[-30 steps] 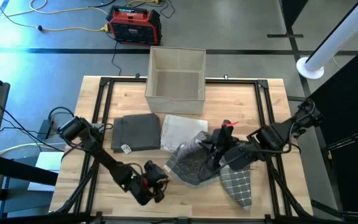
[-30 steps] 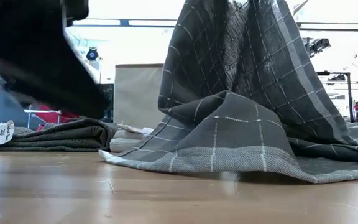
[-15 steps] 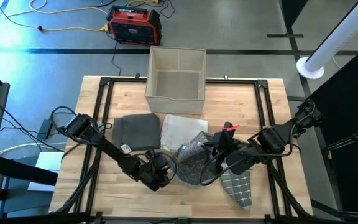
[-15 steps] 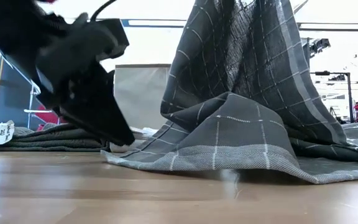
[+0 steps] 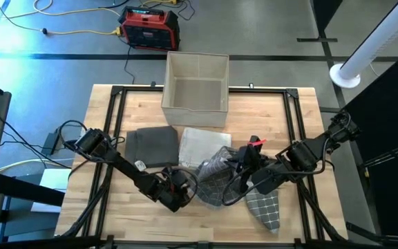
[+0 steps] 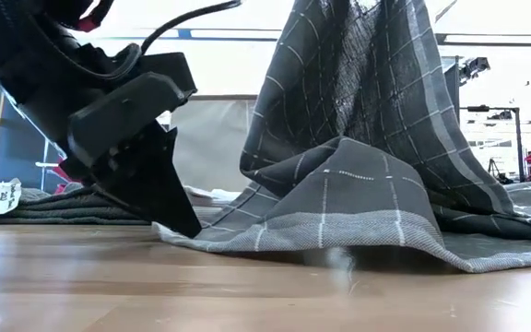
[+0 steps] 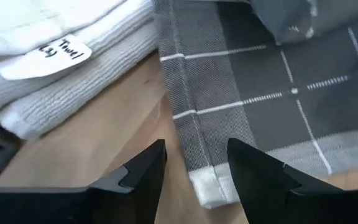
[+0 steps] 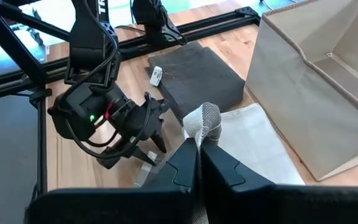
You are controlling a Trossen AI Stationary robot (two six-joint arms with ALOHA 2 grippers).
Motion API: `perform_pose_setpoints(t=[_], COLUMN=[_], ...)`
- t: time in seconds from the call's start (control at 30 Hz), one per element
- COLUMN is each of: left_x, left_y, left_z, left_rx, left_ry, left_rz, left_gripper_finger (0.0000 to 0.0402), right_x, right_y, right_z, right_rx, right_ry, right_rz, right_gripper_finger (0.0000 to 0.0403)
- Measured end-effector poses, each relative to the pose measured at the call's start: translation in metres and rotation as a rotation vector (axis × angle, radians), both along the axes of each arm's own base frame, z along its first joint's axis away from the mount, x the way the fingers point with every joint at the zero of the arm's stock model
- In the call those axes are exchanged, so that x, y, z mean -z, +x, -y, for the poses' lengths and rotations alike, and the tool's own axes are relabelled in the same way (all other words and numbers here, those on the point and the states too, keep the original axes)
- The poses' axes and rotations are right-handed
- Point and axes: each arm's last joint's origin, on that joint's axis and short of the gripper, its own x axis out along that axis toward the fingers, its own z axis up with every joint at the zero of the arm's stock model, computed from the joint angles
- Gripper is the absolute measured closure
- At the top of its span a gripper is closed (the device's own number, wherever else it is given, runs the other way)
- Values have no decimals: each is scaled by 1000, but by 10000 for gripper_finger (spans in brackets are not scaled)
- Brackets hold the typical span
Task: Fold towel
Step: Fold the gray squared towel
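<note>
Checked grey towel [image 5: 220, 181] lies mid-counter, one part lifted. My left pincer [image 7: 194, 171] has swung in from the near edge to the towel's hemmed corner, fingers parted astride it, not yet gripping. Corner grab looks next. My right pincer [image 8: 198, 155] stays clamped on the raised fold; its far layers are hidden.

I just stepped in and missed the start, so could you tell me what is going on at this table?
The robot is folding a grey checked towel. The right gripper is shut on a bunched part of it and holds that part up off the wooden table. The left gripper is down at the towel's near corner, fingers apart around the hem. Two folded towels lie beside a fabric bin.
</note>
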Motion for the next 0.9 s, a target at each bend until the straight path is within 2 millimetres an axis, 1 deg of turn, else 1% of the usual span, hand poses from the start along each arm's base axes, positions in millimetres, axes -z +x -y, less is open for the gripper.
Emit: perform_pose_setpoints(t=[0.13, 0.27, 0.37, 0.5, 0.6, 0.67, 0.73, 0.8, 0.9], left_x=[-2, -4, -21, -63, -91, -115, -139, -158, -197], left_y=[0, 1, -1, -5, -16, -27, -38, -50, -62], left_z=[2, 3, 12, 27, 40, 46, 51, 52, 56], left_rx=[-2, -4, 54, 157, 243, 285, 307, 311, 342], left_ry=[-22, -45, -85, -78, -74, -78, -73, -48, 11], left_rz=[-16, -32, -75, -83, -122, -127, -126, -124, 14], left_gripper_finger=[343, 388, 392, 399, 400, 400, 400, 401, 401], right_x=[-1, -7, -10, -16, -32, -43, -55, -67, -85], right_y=[-6, -20, -30, -43, -49, -55, -61, -68, -80], right_z=[-4, -6, -6, -9, -18, -23, -28, -31, -34], right_rx=[-35, -75, -84, -104, -185, -230, -267, -298, -330], right_ry=[-13, 8, 35, 57, 49, 44, 39, 36, 34], right_rz=[-13, -25, -38, -28, 100, 185, 270, 355, 478], right_gripper_finger=[403, 403, 403, 403, 403, 403, 403, 403, 403])
